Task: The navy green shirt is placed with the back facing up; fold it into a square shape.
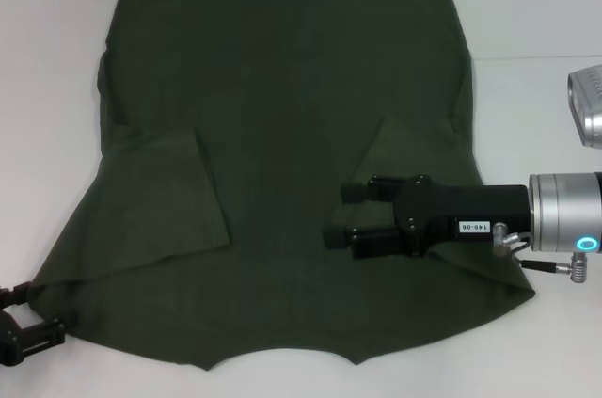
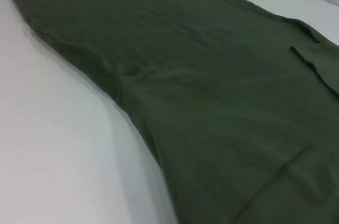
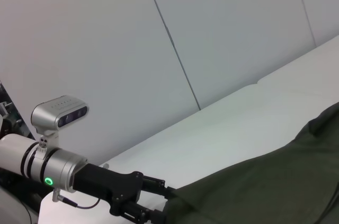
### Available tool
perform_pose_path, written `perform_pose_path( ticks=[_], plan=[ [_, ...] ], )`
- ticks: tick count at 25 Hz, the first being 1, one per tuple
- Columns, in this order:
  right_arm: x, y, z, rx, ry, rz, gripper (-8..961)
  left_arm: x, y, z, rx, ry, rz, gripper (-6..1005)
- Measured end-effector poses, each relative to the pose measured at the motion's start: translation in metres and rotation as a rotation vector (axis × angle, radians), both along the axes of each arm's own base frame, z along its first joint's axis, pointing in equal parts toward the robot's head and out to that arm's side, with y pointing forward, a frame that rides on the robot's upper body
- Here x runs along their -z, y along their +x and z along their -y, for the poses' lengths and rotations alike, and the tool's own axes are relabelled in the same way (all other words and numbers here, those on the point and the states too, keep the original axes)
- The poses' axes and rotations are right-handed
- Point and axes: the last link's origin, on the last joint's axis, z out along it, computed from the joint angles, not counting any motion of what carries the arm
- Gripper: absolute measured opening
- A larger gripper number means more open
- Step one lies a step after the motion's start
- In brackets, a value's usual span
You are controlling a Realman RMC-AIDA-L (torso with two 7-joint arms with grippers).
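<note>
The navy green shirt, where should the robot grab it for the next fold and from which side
Probably at the side edges. The navy green shirt lies flat with both sleeves already folded inward, so only its thin outer edges offer a pinch. The left gripper sits at the near left corner; the right gripper, open, hovers over the cloth and would need to come in from the right edge.

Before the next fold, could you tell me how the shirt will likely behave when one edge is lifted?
The shirt will probably drape limply: both sleeves already lie folded flat on it. It looks light, thin cloth. It may slide on the smooth white table when the left gripper pushes it.
</note>
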Motion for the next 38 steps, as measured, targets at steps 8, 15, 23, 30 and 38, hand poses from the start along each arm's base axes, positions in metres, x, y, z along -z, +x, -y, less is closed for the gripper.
perform_pose_path(
  ticks=[8,15,23,30,38],
  plan=[
    [-0.001,0.001,0.000,0.009,0.005,-0.007,897,0.004,0.004,-0.001,0.016,-0.019,0.012,828],
    [0.000,0.000,0.000,0.008,0.007,-0.010,892,0.006,0.008,-0.004,0.032,-0.038,0.014,827],
    [-0.001,0.001,0.000,0.009,0.016,-0.014,887,0.007,0.013,-0.006,0.055,-0.047,0.032,827],
    [-0.001,0.003,0.001,0.013,0.017,-0.014,882,0.006,0.015,-0.008,0.064,-0.052,0.037,826],
    [-0.003,0.003,0.001,0.013,0.024,-0.023,881,0.005,0.017,-0.013,0.067,-0.054,0.025,741]
  ],
)
